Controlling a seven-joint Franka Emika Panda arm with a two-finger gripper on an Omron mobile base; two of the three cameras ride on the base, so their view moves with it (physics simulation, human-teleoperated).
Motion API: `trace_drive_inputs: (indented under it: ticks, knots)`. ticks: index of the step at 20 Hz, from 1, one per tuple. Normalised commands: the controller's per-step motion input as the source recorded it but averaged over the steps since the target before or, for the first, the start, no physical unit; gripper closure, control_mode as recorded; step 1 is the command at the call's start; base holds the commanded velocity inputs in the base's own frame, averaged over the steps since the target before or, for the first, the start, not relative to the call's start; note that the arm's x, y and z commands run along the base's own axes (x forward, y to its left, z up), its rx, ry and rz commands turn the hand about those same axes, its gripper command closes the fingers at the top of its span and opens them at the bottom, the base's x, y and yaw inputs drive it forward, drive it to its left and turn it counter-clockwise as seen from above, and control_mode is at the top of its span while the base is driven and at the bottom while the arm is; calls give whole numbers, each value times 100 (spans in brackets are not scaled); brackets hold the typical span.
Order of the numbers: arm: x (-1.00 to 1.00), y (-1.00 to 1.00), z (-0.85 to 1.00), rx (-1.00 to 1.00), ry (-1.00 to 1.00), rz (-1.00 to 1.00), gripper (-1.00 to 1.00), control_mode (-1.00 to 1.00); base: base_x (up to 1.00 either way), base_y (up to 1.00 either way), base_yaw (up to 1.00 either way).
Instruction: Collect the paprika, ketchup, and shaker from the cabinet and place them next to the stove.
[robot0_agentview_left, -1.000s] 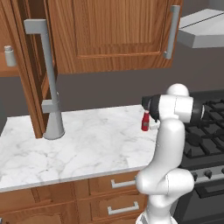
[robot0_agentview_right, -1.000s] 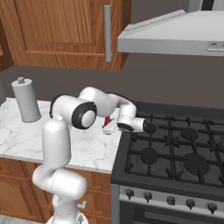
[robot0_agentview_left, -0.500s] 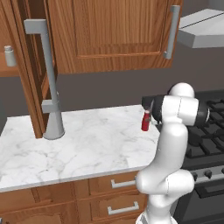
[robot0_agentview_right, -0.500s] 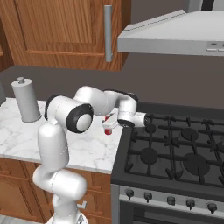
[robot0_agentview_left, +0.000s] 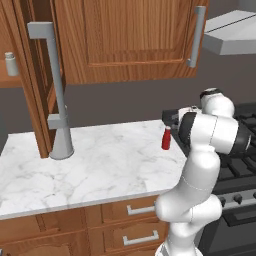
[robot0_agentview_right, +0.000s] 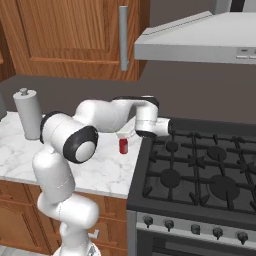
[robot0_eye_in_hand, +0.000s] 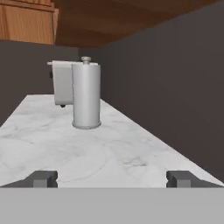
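Ketchup (robot0_agentview_left: 166, 138) upright on the marble table (robot0_agentview_left: 100, 170) near its stove-side edge, just beside the stove (robot0_agentview_right: 200, 175), tool (robot0_eye_in_hand: 112, 178) spread wide and empty, shaker (robot0_agentview_left: 10, 64) on the open cabinet (robot0_agentview_left: 30, 75) shelf, grey knob-topped cylinder (robot0_eye_in_hand: 86, 95) farther along the table

No legible text or labels anywhere.

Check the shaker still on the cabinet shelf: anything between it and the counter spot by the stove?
The open cabinet door stands in between. The shaker sits on the open cabinet shelf, and the ketchup already stands by the stove. The grey cylinder stands beneath the shelf, beside the path.
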Motion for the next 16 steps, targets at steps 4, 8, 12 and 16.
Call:
trace_drive_inputs:
  ticks: [4,8,12,16]
  knots:
    - [-70,0,74,0,-3,0,-100,-100,0,0,0]
    - [-86,0,63,0,0,0,-100,-100,0,0,0]
    - [-92,22,36,0,0,-1,-100,-100,0,0,0]
    - [-94,34,24,0,2,-3,-100,-100,0,0,0]
